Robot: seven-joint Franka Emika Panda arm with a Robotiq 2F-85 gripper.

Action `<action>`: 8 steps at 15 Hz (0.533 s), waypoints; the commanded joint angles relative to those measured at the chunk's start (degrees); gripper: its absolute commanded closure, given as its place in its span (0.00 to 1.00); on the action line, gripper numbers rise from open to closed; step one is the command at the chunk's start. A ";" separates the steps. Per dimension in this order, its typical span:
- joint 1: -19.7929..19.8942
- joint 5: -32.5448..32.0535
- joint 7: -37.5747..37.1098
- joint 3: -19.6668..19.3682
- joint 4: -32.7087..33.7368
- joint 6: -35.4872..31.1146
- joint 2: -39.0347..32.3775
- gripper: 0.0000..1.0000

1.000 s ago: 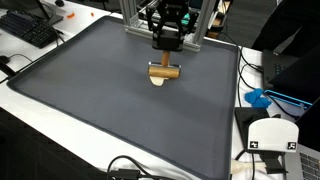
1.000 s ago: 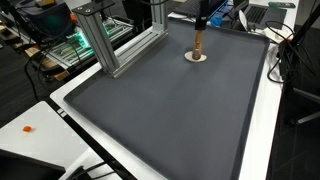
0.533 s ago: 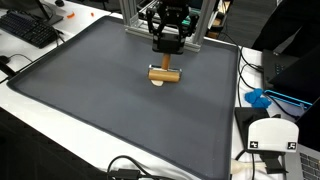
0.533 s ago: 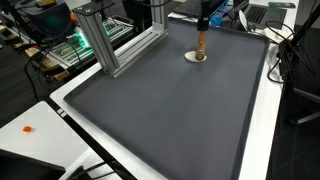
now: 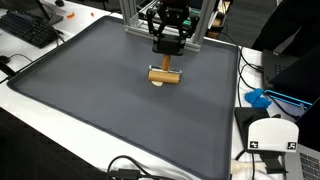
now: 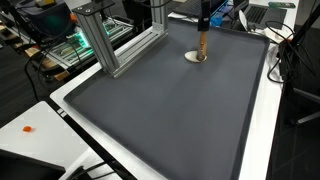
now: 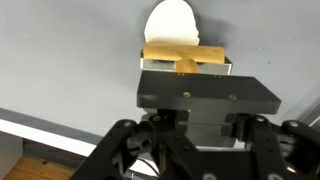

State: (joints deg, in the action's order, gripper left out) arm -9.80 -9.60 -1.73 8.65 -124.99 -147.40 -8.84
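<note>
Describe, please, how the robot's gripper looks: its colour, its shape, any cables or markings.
The gripper is black and boxy. It has a flat cross plate with small screws and angular linkage bars on each side. No markings or cables show on it.

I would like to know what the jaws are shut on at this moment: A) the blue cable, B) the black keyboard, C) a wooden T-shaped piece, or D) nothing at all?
C: in the wrist view the gripper has its jaws clamped on the stem of the wooden T-shaped piece, with a pale round disc lying beyond it on the grey mat.
</note>
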 commanded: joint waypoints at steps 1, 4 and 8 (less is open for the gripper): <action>-0.35 -0.70 -1.73 -0.56 -1.94 2.71 1.45 0.65; -0.21 -0.29 -1.54 -0.45 -2.23 4.44 2.10 0.65; -0.11 -0.10 -1.04 -0.30 -2.63 6.47 2.69 0.65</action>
State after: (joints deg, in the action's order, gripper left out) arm -9.80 -9.59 -2.18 8.66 -125.06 -143.79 -7.80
